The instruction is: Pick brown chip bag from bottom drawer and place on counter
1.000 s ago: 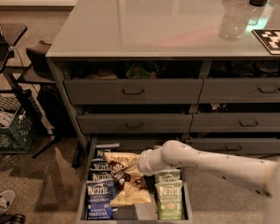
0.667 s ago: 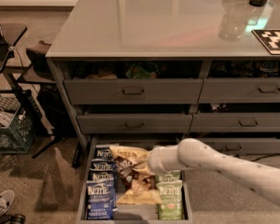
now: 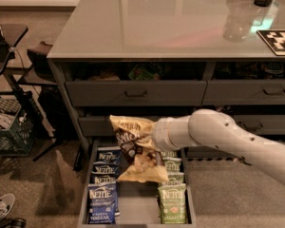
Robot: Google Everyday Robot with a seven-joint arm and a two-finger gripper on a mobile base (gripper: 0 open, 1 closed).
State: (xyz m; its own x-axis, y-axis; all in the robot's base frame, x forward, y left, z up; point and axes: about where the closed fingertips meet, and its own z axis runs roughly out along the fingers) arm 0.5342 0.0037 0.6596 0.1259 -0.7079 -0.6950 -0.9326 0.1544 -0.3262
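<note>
The brown chip bag (image 3: 136, 148) hangs in the air above the open bottom drawer (image 3: 133, 204), in front of the middle drawer front. My gripper (image 3: 151, 145) is shut on the bag's right side; the bag hides the fingertips. The white arm reaches in from the right. The bag is tilted, its tan edges at top and bottom. The light-grey counter (image 3: 156, 23) lies above and behind, higher than the bag.
Blue Kettle bags (image 3: 102, 194) fill the drawer's left row and green Kettle bags (image 3: 172, 201) its right row. Two handled grey drawers (image 3: 135, 93) sit above. A clear bottle (image 3: 235, 23) and a checkered tag (image 3: 280, 41) stand on the counter's right. A crate (image 3: 9, 127) stands at left.
The gripper has lifted the brown chip bag up out of the bottom drawer, from lying among the Kettle bags to hanging above them. The arm has risen with it.
</note>
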